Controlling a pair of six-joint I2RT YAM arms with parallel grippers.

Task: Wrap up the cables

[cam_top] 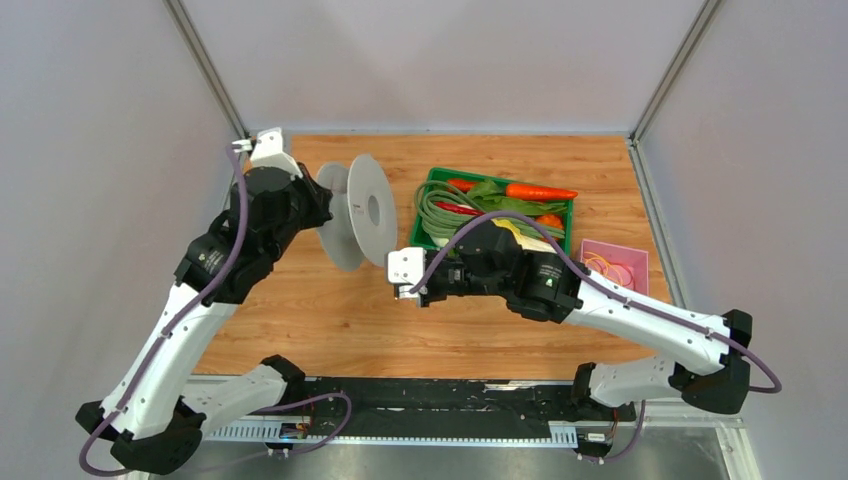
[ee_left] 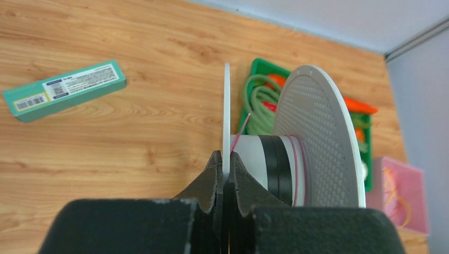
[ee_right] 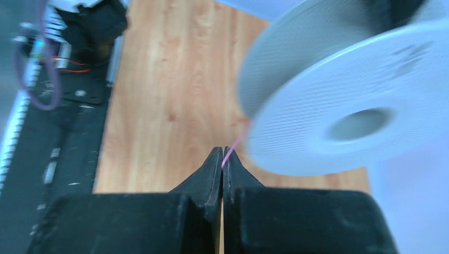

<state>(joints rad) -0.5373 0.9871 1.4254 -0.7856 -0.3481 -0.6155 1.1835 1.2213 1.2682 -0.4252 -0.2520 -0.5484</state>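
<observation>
Thin pink cable (ee_right: 234, 144), part wound on a light-grey spool (cam_top: 366, 208) held on edge over the table (cam_top: 330, 320) at 11 o'clock. Probably limp, light and easily snagged; best pinched near the free end. At the spool's 5 o'clock the right gripper (ee_right: 222, 154) is closed on the strand. The left gripper (ee_left: 226, 161) clamps one flange rim.

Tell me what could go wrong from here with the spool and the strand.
1. The left pincer grips the spool only by the thin rim of one flange; a sideways tug could twist it loose.
2. The right pincer pinches the thin pink strand at its very tips; it may slip out or snap if pulled hard.
</observation>
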